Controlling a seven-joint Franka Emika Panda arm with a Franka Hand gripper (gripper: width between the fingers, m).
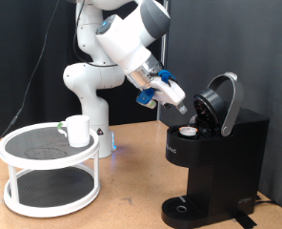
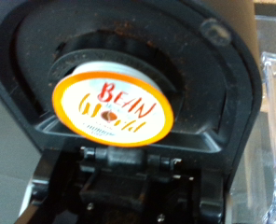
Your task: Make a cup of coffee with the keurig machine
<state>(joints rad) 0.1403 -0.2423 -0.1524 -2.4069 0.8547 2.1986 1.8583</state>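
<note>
I judged the step in hand to be the loading of the pod. My claw (image 1: 172, 103) hung at the open mouth of the keurig machine (image 1: 215, 153), at about ten o'clock from the black body in the exterior view, just beside the raised lid (image 1: 224, 99). Whether my fingers stood wide or narrow I could not tell; neither view showed them plainly, and nothing was seen between them. The wrist view looked straight into the brew chamber, where a coffee pod (image 2: 112, 105) with an orange and white foil top sat in the round holder, slightly tilted. The lid was up, so brewing was not yet possible; I judged the next move would call for a firm, even push on that lid.

The cup (image 1: 78, 131) stood well apart, on the upper tier of a white two-tier stand (image 1: 48, 184), at nine o'clock from the machine. The drip tray (image 1: 182, 207) held nothing.

By count: one machine, one pod, one cup, one stand, one claw.
</note>
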